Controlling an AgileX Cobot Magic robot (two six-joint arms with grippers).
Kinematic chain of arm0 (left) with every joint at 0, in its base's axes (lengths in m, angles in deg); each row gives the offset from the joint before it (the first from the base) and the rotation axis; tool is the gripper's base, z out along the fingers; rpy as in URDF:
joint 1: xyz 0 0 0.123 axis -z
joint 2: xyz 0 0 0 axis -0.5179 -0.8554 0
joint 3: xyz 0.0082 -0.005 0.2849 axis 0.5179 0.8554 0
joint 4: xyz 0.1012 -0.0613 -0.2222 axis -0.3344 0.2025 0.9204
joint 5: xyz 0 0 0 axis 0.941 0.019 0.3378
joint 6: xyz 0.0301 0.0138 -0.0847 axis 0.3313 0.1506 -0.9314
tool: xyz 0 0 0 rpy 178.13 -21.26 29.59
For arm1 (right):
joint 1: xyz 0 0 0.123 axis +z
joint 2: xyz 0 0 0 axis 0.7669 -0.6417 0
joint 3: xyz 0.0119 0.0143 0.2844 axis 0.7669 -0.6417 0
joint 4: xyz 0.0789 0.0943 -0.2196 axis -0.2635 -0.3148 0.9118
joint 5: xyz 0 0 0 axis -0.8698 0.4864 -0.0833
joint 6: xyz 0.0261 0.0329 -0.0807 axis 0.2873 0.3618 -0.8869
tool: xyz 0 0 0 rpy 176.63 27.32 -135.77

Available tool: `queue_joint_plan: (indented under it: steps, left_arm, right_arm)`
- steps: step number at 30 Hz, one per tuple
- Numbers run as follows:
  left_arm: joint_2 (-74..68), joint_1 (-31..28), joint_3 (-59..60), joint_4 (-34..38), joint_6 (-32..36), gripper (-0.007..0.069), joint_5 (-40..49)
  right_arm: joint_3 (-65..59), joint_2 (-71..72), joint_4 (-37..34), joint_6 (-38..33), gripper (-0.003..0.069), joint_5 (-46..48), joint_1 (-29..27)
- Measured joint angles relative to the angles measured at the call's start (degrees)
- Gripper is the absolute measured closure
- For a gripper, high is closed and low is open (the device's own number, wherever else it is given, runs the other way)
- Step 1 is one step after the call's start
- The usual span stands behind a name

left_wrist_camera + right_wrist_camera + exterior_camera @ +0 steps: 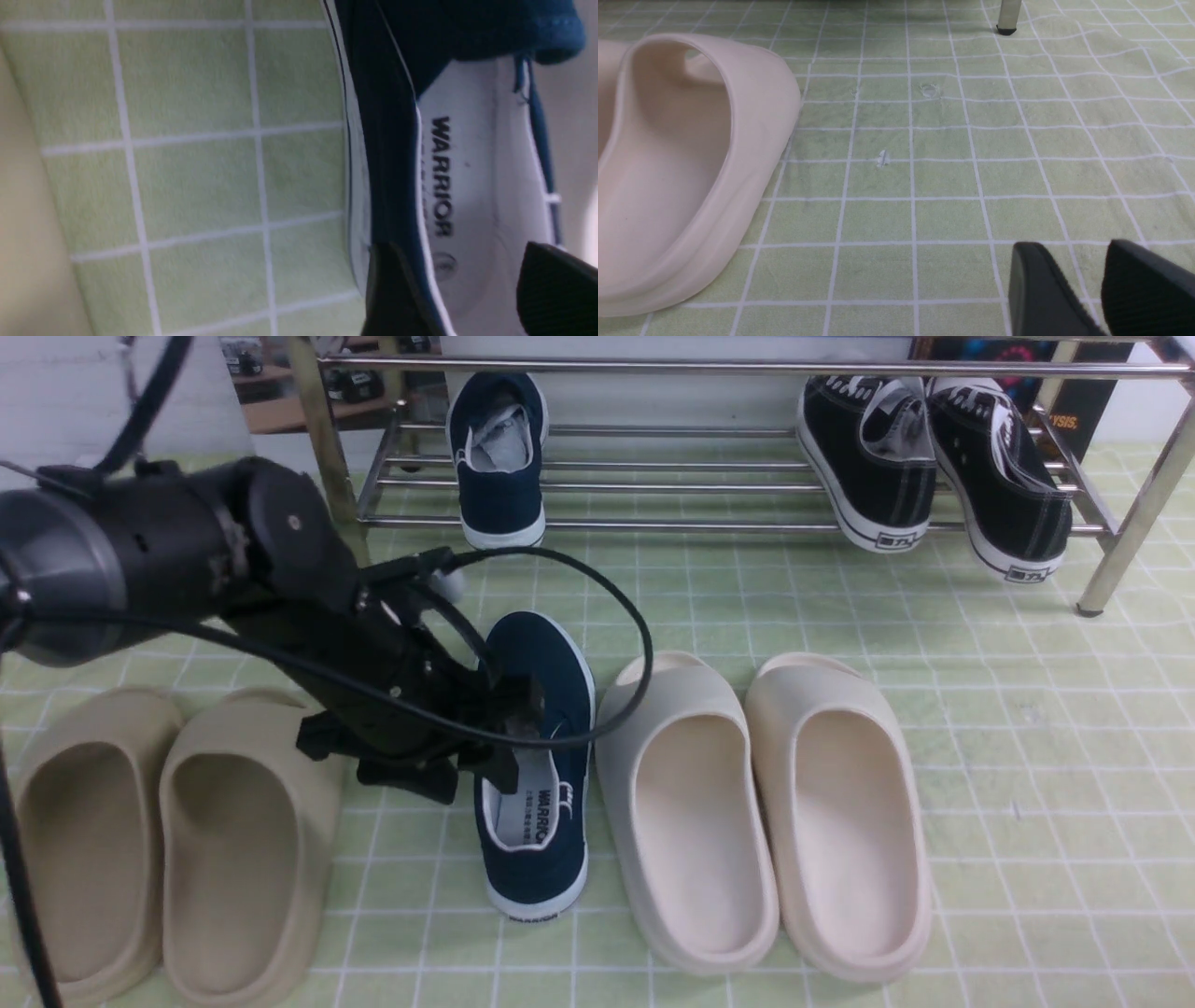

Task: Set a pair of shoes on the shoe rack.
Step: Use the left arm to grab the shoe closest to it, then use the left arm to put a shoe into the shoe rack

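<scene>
One navy-blue slip-on shoe (540, 803) lies on the green checked mat between the slides, toe toward the shoe rack (709, 369). Its mate (498, 467) stands on the rack's lower bars at the left. My left gripper (513, 739) is open and low over the floor shoe. In the left wrist view (472, 275) one finger (392, 294) sits at the shoe's navy side wall (387, 154). The other finger (556, 289) is over the far side of the grey WARRIOR insole (462, 186). My right gripper (1073, 254) is out of the front view, slightly open and empty above the mat.
Two black lace-up sneakers (934, 467) hang on the rack's right side. Beige slides (168, 840) lie at the left. Cream slides (766, 803) lie right of the navy shoe; one (677, 168) shows in the right wrist view, with a rack leg (1008, 18) beyond.
</scene>
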Motion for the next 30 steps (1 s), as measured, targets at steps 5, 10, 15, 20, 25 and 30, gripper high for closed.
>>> queue_joint_plan:
  steps: [5,10,15,20,25,30]
  left_arm:
    - [-4.3,4.0,0.0,-12.4,-10.9,0.0387,-3.2]
    - [-5.0,5.3,0.0,-16.6,-16.1,0.0615,-3.4]
    - [-0.1,5.3,-1.1,-17.5,-16.6,0.0631,1.7]
    - [4.2,5.3,-7.6,-15.7,-11.5,0.0631,10.7]
    - [-0.8,5.3,-22.2,-8.9,-3.9,0.0631,18.1]
    - [-10.8,5.3,-36.5,-7.3,-3.3,0.0631,20.6]
  right_arm:
    - [0.0,0.0,0.0,0.0,0.0415,0.0,0.0]
    - [0.0,0.0,0.0,0.0,0.0415,0.0,0.0]
    - [0.0,0.0,0.0,0.0,0.0415,0.0,0.0]
    - [0.0,0.0,0.0,0.0,0.0415,0.0,0.0]
    - [0.0,0.0,0.0,0.0,0.0415,0.0,0.0]
    - [0.0,0.0,0.0,0.0,0.0415,0.0,0.0]
